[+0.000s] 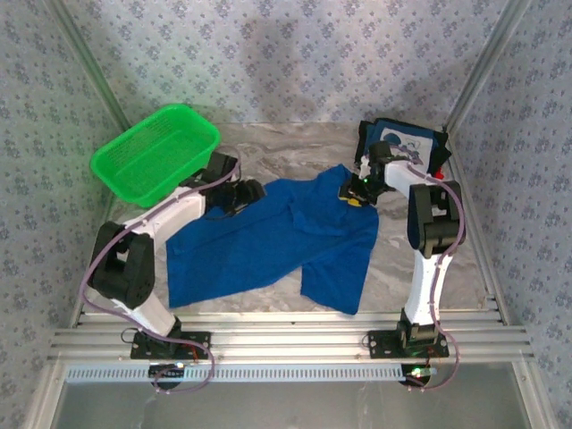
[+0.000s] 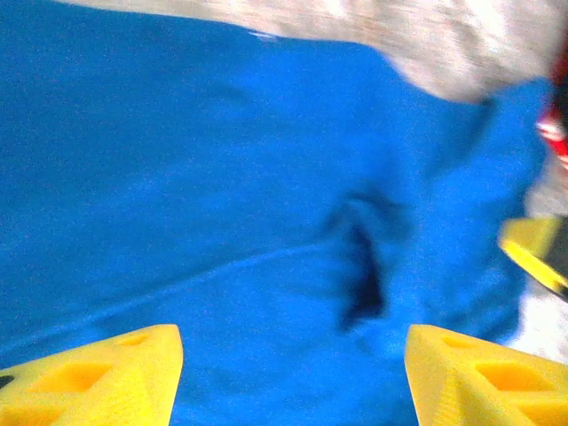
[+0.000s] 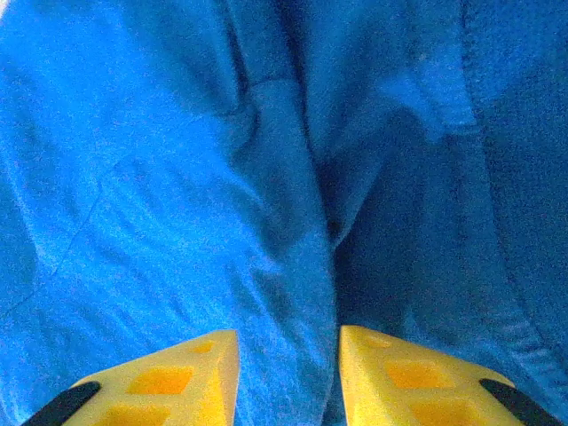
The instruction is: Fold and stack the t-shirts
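A royal blue t-shirt (image 1: 277, 241) lies spread and rumpled across the middle of the marble table (image 1: 429, 268). My left gripper (image 1: 253, 192) hovers over its far left edge. Its yellow fingers (image 2: 133, 373) stand wide apart above the blue cloth (image 2: 222, 177), and nothing is between them, so the left gripper (image 2: 293, 342) is open. My right gripper (image 1: 355, 192) is at the shirt's far right corner. It is open (image 3: 288, 342), with a raised fold of blue cloth (image 3: 293, 266) lying in the gap. A folded dark navy t-shirt (image 1: 407, 143) with a white cartoon panel rests at the back right, with a sliver of red (image 1: 441, 173) beside it.
A green mesh basket (image 1: 156, 152) stands at the back left, just beyond the left arm. Patterned walls and metal posts close in the table on three sides. Bare marble (image 1: 295, 152) shows behind the blue shirt.
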Tool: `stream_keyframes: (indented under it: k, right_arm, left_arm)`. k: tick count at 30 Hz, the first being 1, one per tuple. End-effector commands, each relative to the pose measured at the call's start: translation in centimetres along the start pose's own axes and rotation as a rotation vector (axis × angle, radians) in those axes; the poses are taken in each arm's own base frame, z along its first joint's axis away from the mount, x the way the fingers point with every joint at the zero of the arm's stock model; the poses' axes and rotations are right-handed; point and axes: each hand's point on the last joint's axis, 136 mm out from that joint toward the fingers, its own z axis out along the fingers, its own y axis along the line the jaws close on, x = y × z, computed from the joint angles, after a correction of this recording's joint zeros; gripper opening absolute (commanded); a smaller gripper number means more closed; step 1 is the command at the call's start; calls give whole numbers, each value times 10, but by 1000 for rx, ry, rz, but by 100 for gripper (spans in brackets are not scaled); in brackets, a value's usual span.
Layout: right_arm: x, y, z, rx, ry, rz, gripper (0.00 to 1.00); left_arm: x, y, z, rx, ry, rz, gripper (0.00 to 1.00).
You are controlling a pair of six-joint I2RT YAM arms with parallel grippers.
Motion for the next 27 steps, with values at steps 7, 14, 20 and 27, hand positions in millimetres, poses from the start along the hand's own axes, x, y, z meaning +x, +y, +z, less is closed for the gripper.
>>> stream_keyframes:
  k: [7,14,20,27]
  right_arm:
    - [-25,-8,6,44,-32,41,6]
    - [-37,-20,-4,102,-46,27,0]
    - [-45,-32,-16,189,-40,-30,0]
    - [-54,-28,-17,159,-46,-52,2]
  left_arm:
    - [12,131,-5,-358,-35,-132,66]
    - [19,188,-19,-505,-47,-179,66]
    - [25,216,-22,-549,-38,-229,67]
    - [16,183,-10,-350,-47,-211,68]
